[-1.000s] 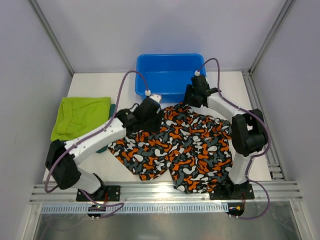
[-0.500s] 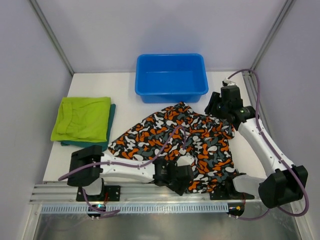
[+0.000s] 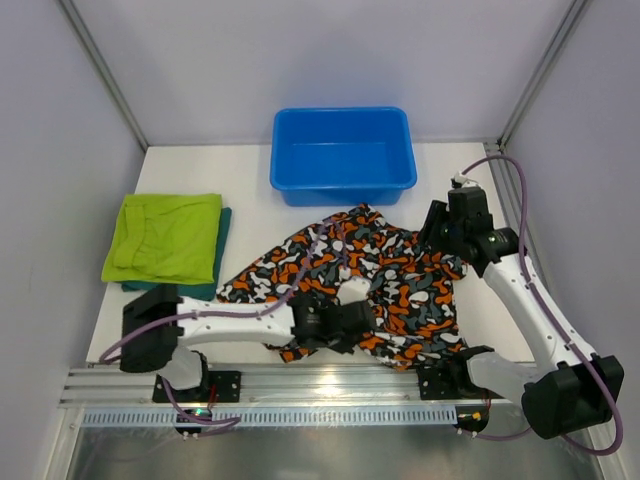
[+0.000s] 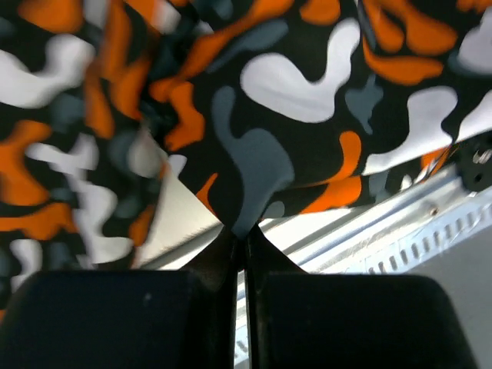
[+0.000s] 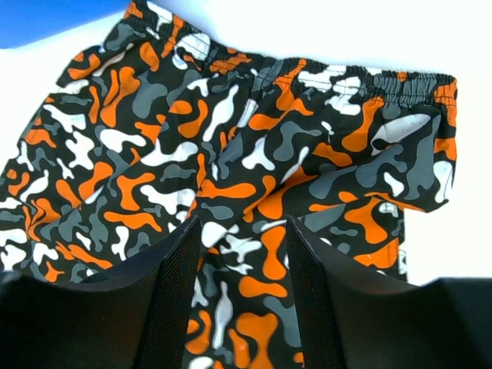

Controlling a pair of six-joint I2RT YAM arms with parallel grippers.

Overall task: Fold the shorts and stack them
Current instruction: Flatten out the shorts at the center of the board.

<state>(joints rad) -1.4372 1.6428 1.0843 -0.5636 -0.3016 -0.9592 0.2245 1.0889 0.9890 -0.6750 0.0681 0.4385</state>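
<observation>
Camouflage cloth fills most of what I get from both wrist cameras. The camouflage shorts (image 3: 400,275) lie spread at the middle of the table (image 3: 250,170), reaching toward 3 o'clock. The left gripper (image 3: 345,322) sits at their 6 o'clock hem with its fingers (image 4: 223,261) pressed together on a point of that cloth. From above, its black body hides the pinch itself, and the left half of its own wrist view is blurred. The right gripper (image 3: 438,225) hangs over the waistband end at 3 o'clock, fingers (image 5: 181,277) apart with nothing between them. Its wrist view cuts the legs off at the frame's lower edge.

At 9 o'clock the lime shorts (image 3: 165,238) lie folded on the teal shorts (image 3: 224,228), which show only as a thin strip along the right and near sides.

The blue tub (image 3: 343,180) stands at 12 o'clock, its near wall just beside the tip of the camouflage cloth. A band of bare table shows between the folded pile and the camouflage pair. The near hem lies close to the metal rail (image 3: 330,380) at 6 o'clock.
</observation>
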